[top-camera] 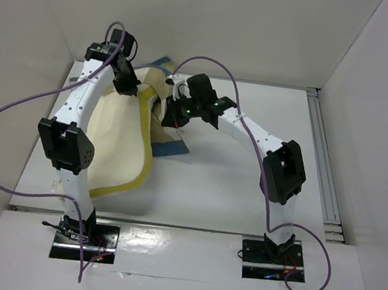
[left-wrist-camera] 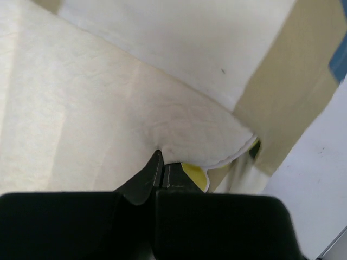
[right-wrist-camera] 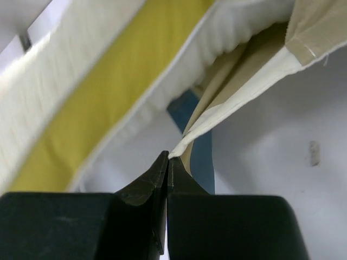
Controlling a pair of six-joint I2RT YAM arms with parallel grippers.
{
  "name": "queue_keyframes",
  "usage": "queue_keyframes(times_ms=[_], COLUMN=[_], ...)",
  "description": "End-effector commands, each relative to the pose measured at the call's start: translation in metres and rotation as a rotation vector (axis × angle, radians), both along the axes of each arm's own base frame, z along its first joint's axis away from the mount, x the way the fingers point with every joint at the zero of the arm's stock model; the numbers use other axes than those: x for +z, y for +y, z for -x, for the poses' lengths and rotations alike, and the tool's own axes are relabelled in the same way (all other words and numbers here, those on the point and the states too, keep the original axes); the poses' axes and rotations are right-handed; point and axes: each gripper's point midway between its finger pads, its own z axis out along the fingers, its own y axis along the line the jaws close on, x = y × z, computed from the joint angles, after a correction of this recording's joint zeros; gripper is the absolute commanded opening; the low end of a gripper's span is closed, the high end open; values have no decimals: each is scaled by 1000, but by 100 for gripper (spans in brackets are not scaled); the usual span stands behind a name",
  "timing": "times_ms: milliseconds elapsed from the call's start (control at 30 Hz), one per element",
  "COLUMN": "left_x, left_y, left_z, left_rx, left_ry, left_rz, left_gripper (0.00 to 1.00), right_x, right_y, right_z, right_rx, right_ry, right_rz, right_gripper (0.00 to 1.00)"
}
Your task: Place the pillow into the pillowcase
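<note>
**White table [top-camera: 231, 192], white walls [top-camera: 216, 20]: pillow [top-camera: 113, 142] brought to the pillowcase [top-camera: 168, 142]**

*Top external view.* The pillow lies left of centre, partly under your left arm, its cream face almost wholly uncovered. The pillowcase shows only as blue and tan cloth at the pillow's far and right edges. Your left gripper [top-camera: 126, 83] sits on the pillow's far end. Your right gripper [top-camera: 171, 116] is just beside it, on the cloth. Insertion looks barely begun.

*Left wrist view.* Your left fingers are pressed together, with a fold of the quilted cream cover pinched between the tips. A tan and white panel of the pillowcase lies just beyond the pillow's rounded corner, up and to the right.

*Right wrist view.* Your right fingers are also closed, nipping the pale hem [right-wrist-camera: 238, 103] of the pillowcase at its very edge. The pillow's olive-yellow piping [right-wrist-camera: 108, 92] runs diagonally above and left of the tips. The stuffed edge overhangs the gap between the cloth layers.

*Doing the step well.* The step appears to be steering the pillow's corner into the mouth.
- Lift the hem and draw it away from the pillow, so the layers part before you push.
- Drive the left grip toward that gap, corner first.
- The right hold is shallow and the cloth is limp, so pull gently or it may slip free.
</note>
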Motion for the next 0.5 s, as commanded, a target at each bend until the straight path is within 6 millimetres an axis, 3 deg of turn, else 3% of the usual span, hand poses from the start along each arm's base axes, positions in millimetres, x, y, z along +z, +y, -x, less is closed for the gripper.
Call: queue_keyframes(times_ms=[0, 100, 167, 233, 300, 333, 367, 400, 433, 467], left_x=[91, 110, 110, 97, 55, 35, 18, -10, -24, -36], left_y=[37, 34, 7, -26, -53, -77, -91, -105, -131, -143], left_z=[-39, -37, -40, -47, -56, -54, -53, -56, -49, -45], left_rx=[156, 163, 125, 69, 21, -14, -32, -59, -111, -132], left_ry=[-312, -368, -381, -370, -291, -250, -221, -176, -151, -134], left_rz=[-42, -36, -33, -18, -41, -39, -39, -53, -59, -75], left_gripper=[0, 0, 0, 0, 0, 0, 0, 0, 0, 0], right_x=[64, 42, 23, 32, 48, 54, 55, 53, 46, 34], right_y=[-2, -14, -19, -25, -25, -28, -39, -47, -55, -72], right_z=[77, 97, 109, 121, 123, 125, 123, 121, 120, 120], right_rx=[159, 164, 168, 170, 160, 161, 125, 101, 82, 48], right_ry=[-5, 51, 100, 114, 79, 65, 66, 76, 89, 127], right_rz=[-5, 47, 79, 46, -1, -12, -11, -14, -5, 7], right_gripper=[0, 0, 0, 0, 0, 0, 0, 0, 0, 0])
